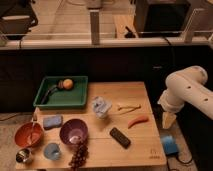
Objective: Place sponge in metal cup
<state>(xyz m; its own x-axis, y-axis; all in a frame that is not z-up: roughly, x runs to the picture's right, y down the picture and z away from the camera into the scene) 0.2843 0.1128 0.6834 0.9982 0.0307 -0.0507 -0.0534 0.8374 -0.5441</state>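
The sponge [52,121], a small light-blue block, lies on the wooden table [135,147] at the left, between the orange bowl [28,135] and the purple bowl [73,131]. The metal cup [23,156], small and shiny, stands at the table's front left corner, below the orange bowl. My gripper [168,120] hangs pointing down at the end of the white arm [189,91], beyond the table's right edge and far from both sponge and cup. Nothing shows in it.
A green tray [62,102] at the back left holds an orange fruit [66,84] and a dark tool. A light-blue cup [52,151], grapes [78,155], a black remote [120,137], an orange pepper-like item [138,121] and a pale packet [101,107] lie on the table. A blue object [169,145] sits right of the table.
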